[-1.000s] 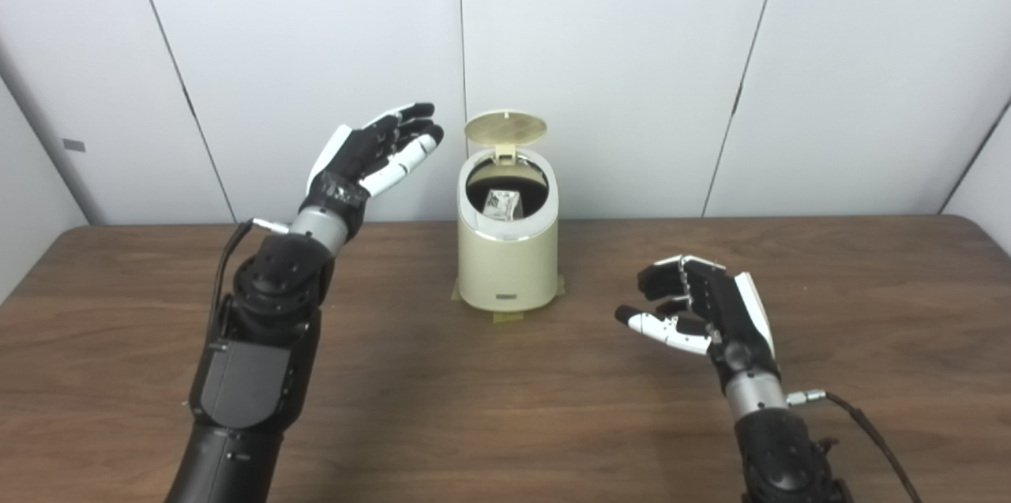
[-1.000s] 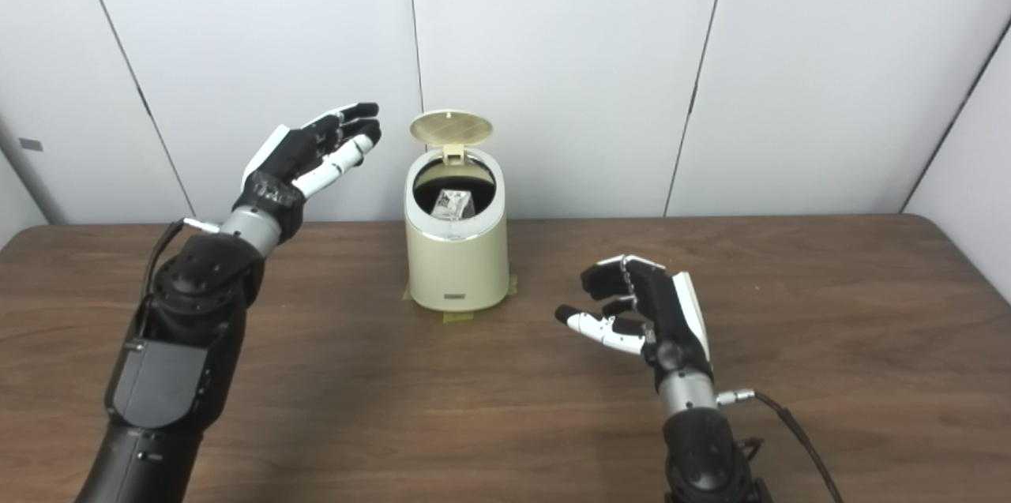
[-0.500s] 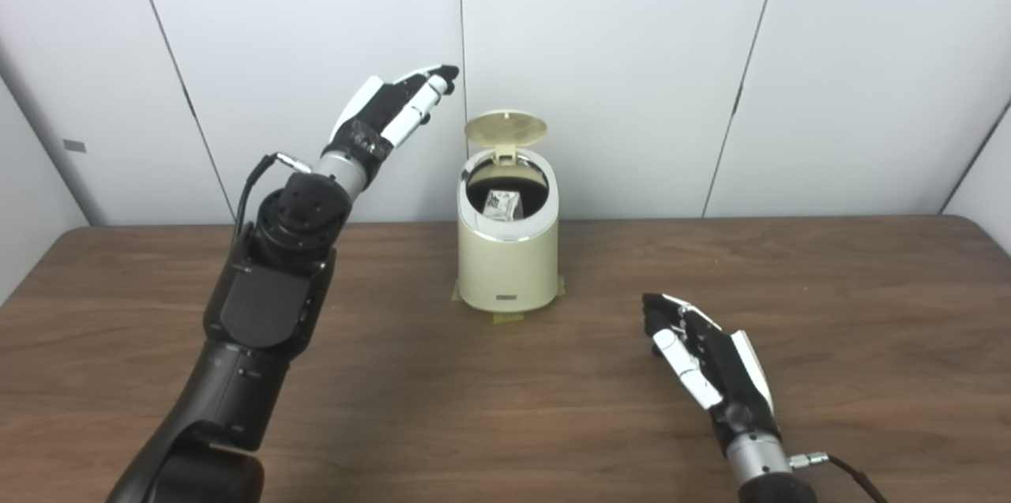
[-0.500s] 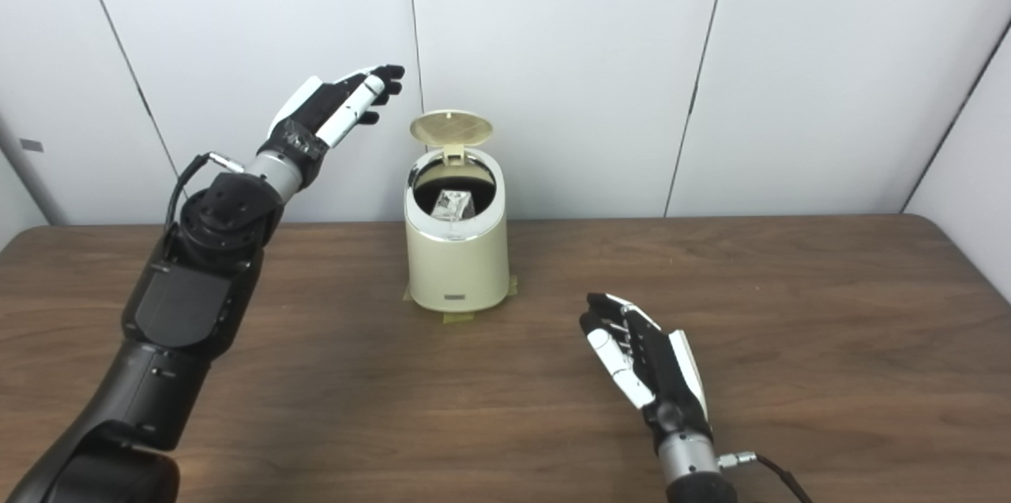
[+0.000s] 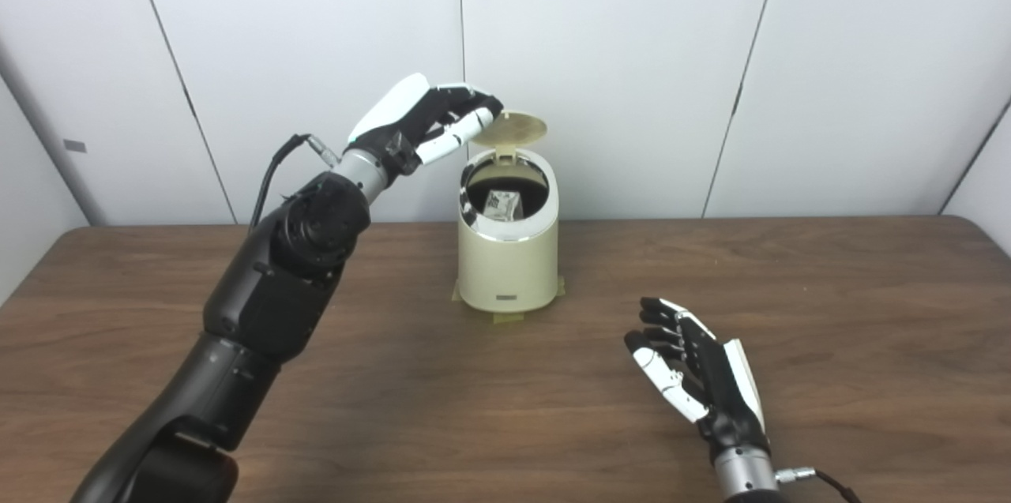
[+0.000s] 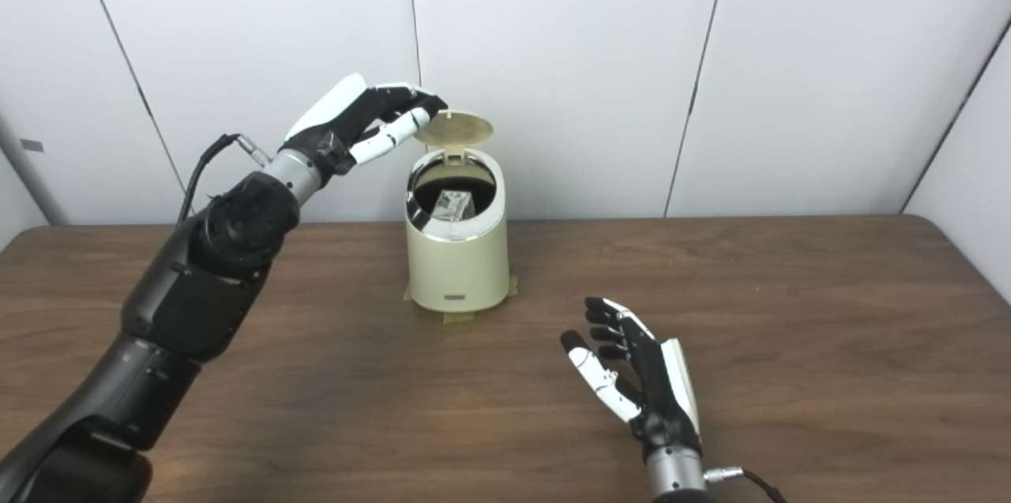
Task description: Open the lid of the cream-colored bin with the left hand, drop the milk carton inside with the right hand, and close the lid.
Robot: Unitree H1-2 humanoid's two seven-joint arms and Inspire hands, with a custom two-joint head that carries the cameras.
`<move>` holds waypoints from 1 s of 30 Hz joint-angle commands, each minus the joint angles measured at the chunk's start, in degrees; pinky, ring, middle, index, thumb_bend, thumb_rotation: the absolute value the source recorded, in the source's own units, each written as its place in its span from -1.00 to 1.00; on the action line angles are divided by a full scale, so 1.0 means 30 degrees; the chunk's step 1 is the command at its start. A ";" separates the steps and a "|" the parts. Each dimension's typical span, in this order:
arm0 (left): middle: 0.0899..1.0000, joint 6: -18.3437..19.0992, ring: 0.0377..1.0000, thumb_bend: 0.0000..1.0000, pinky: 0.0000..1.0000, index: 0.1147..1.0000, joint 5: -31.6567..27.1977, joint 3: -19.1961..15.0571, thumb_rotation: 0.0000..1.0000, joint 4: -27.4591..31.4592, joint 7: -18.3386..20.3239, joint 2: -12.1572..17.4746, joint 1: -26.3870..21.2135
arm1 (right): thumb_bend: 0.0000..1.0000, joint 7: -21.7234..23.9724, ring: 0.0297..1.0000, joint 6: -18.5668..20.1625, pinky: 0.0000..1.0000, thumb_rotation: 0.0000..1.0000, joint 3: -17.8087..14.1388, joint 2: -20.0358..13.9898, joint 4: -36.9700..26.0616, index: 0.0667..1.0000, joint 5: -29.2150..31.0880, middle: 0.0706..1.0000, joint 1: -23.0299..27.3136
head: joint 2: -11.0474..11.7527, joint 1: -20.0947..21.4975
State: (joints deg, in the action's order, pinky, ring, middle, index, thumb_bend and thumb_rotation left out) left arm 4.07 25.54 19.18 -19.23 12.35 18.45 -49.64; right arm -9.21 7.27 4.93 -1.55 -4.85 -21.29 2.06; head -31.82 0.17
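Observation:
The cream-colored bin (image 5: 507,266) stands at the middle back of the brown table, taped at its base. Its round lid (image 5: 509,127) is tipped up on the rear hinge. Inside the dark opening lies the milk carton (image 5: 502,205). My left hand (image 5: 430,120) is raised at the lid's left edge, fingers apart and slightly curled, with its fingertips (image 6: 419,114) right at the lid's rim. Low over the table to the right of the bin, my right hand (image 5: 699,381) is open, fingers spread, holding nothing.
The brown table (image 5: 829,305) runs wide to both sides of the bin. White wall panels (image 5: 616,53) close the back just behind the bin. A cable (image 5: 821,478) trails from the right wrist.
My left hand has swung right and risen slightly to the lid's left edge. The right hand has drawn back toward me, lowered and spread its fingers. Bin, lid and carton are unmoved.

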 commanded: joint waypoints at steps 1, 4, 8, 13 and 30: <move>0.52 -0.0990 0.56 -0.21 0.52 0.44 0.1071 0.0342 0.84 0.0677 0.0053 0.0565 -0.1379 | -0.19 -0.0158 0.49 0.0092 0.34 0.25 -0.0017 -0.0095 0.0361 0.54 -0.0430 0.53 0.0115 | -0.0016 0.0027; 0.51 -0.1552 0.55 -0.13 0.49 0.42 0.2331 0.0836 0.81 0.0842 -0.0085 0.0819 -0.1388 | -0.20 -0.0266 0.49 0.0176 0.35 0.33 -0.0075 -0.0049 0.0409 0.55 -0.0643 0.53 0.0172 | -0.0007 0.0061; 0.52 -0.2108 0.61 0.02 0.52 0.39 0.3812 0.1114 0.86 0.0756 -0.0410 0.0983 -0.1351 | -0.19 -0.0206 0.48 0.0303 0.32 0.36 -0.0117 0.0034 0.0493 0.55 -0.0611 0.53 0.0247 | -0.0040 0.0147; 0.52 -0.3057 0.62 0.00 0.56 0.41 0.6656 0.1995 0.97 0.0991 -0.0704 0.1676 -0.1293 | -0.21 -0.0261 0.47 0.0379 0.33 0.36 -0.0157 0.0102 0.0663 0.55 -0.0717 0.51 0.0344 | -0.0049 0.0159; 0.40 -0.6527 0.59 0.01 0.85 0.37 1.3300 0.4396 0.85 0.0205 -0.4088 0.3144 -0.0149 | -0.21 -0.0853 0.37 -0.0060 0.19 0.32 -0.0159 -0.0059 0.0750 0.54 -0.1323 0.45 0.0316 | -0.0372 0.0264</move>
State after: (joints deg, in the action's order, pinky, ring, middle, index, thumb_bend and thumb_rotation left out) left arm -15.23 64.11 32.37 -19.14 1.73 26.54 -48.42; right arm -11.66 6.36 4.87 -1.30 -3.04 -24.65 3.11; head -32.87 0.88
